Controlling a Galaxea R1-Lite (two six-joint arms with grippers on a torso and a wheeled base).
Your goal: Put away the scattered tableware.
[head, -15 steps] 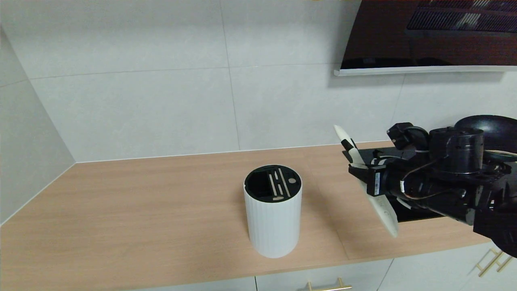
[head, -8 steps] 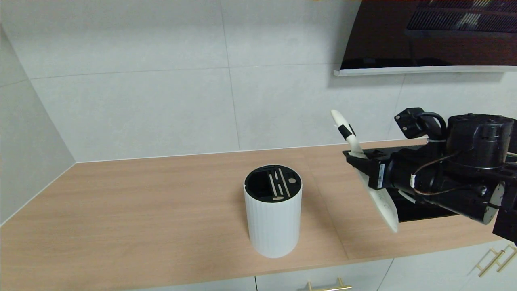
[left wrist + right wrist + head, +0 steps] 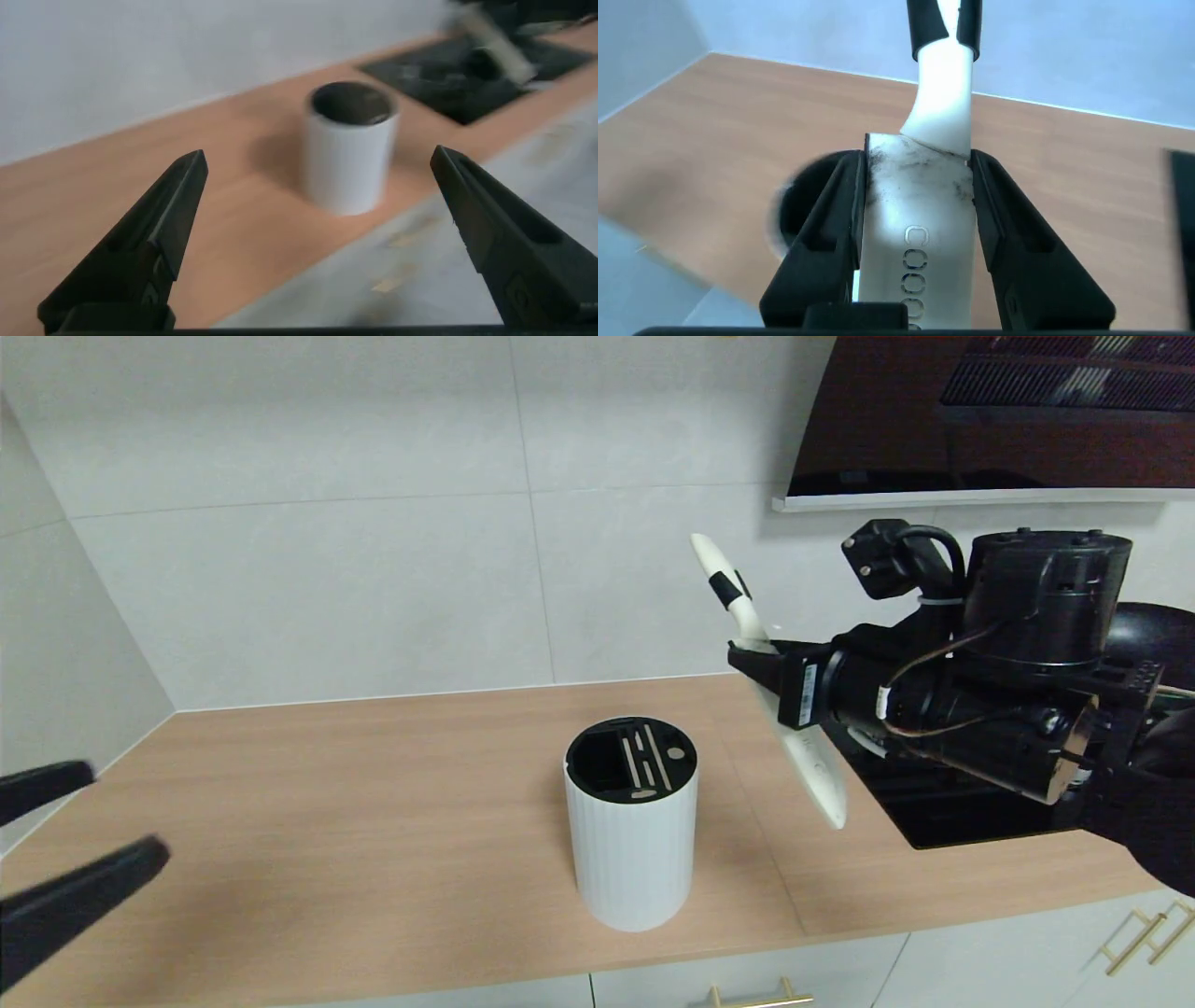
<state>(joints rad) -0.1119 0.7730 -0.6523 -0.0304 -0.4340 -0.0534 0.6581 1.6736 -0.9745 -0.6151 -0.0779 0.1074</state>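
A white ribbed cylinder holder [image 3: 633,831] with a black slotted top stands on the wooden counter; it appears between the left fingers as the holder [image 3: 347,142]. My right gripper [image 3: 758,663] is shut on a white knife [image 3: 803,756] with a black band on its handle, held tilted in the air to the right of the holder and above counter level. The knife [image 3: 924,187] sits clamped between the right fingers, with the holder's dark top beneath it. My left gripper [image 3: 65,840] is open at the counter's left edge, with nothing between its fingers [image 3: 149,243].
A black cooktop [image 3: 943,803] is set into the counter [image 3: 327,821] at the right, with a dark pan [image 3: 1158,635] behind my right arm. A range hood [image 3: 990,420] hangs above. Tiled walls close the back and left. Drawer handles [image 3: 747,997] lie under the counter's front edge.
My right gripper has carried the knife up and to the left, closer to the holder. My left gripper has come into the head view at the lower left.
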